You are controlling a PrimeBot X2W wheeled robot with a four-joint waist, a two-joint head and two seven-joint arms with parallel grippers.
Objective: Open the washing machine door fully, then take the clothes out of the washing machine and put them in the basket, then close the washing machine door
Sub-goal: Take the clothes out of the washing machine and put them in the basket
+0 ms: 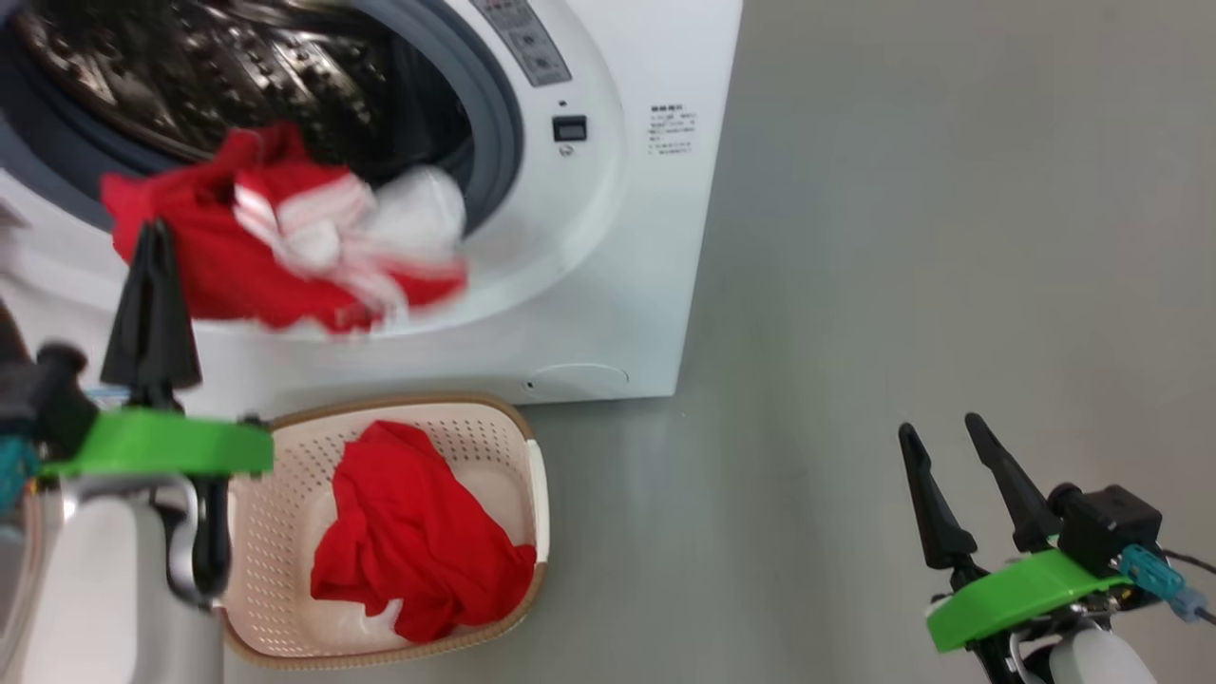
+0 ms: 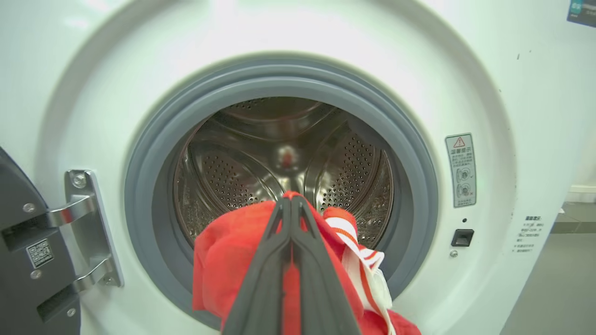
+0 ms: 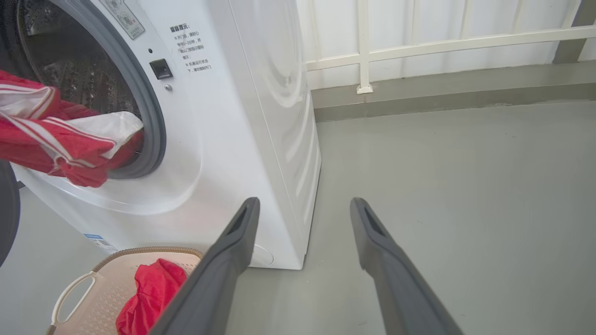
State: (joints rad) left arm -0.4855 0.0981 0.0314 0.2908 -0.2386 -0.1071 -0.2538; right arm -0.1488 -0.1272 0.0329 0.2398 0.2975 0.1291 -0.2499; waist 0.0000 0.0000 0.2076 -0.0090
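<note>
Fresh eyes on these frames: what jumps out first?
The striped red garment spills from the mouth of the washing machine, with the left tool shut on it. Below, another red garment lies in the cream basket in front of the machine. The right tool hangs open above the grey floor, off to the machine's right.

Back-left: washer (image 1: 617,285), its door (image 2: 18,242) swung out on its L side by the hinge (image 2: 88,223). Half out of the drum (image 2: 279,149) mouth, over the lower lip, hangs a garment (image 1: 218,256). L gripper (image 1: 152,233) is in front of it, at its L end. Just below, in front of washer, basket (image 1: 399,404) on floor (image 1: 902,237) w/ 2nd garment (image 1: 418,532) inside. R gripper (image 1: 940,425) well off to R, over floor.
</note>
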